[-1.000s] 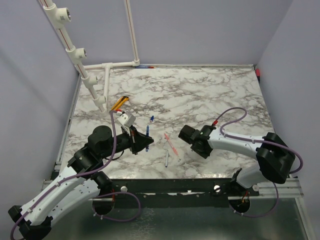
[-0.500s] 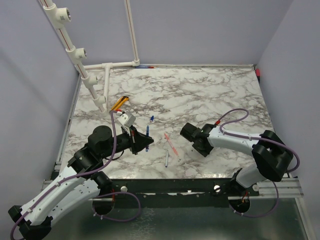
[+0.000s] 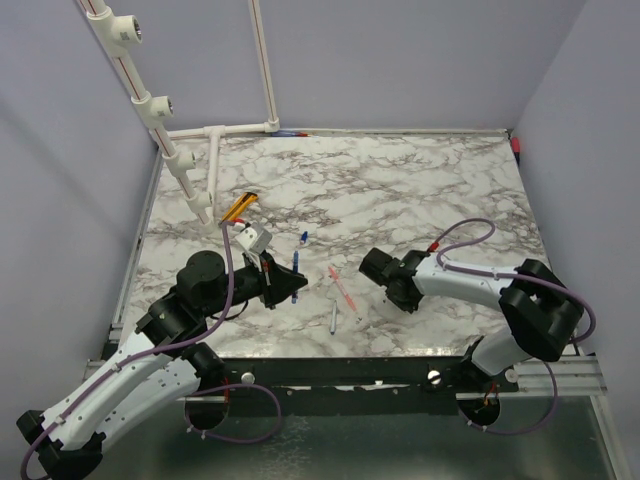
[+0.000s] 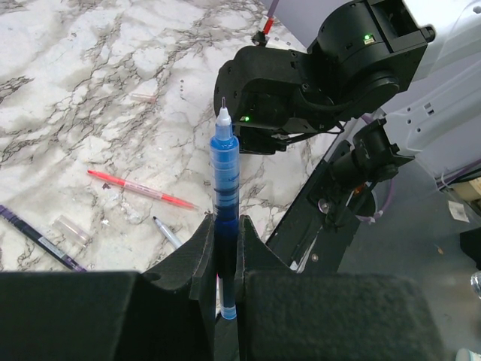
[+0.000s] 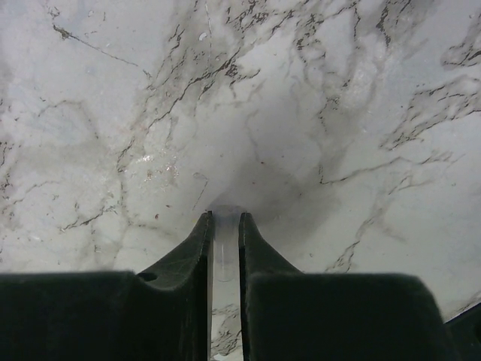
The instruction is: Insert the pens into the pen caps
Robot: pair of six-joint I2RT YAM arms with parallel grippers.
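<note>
My left gripper is shut on a blue pen and holds it above the table, with its tip pointing up. My right gripper points down at the marble, shut on a small clear pen cap whose end touches the table. A red pen and a whitish pen with a blue end lie between the arms. A dark blue pen lies just beyond my left gripper. A small blue cap lies further back.
A yellow-and-black flat tool lies at the back left by a white pipe frame. A clear cap lies by the dark pen. A tiny pinkish cap lies further out. The table's front edge is near.
My right gripper has shifted slightly left and down onto the table, and its elbow has swung in. My left arm and its blue pen have not moved.
</note>
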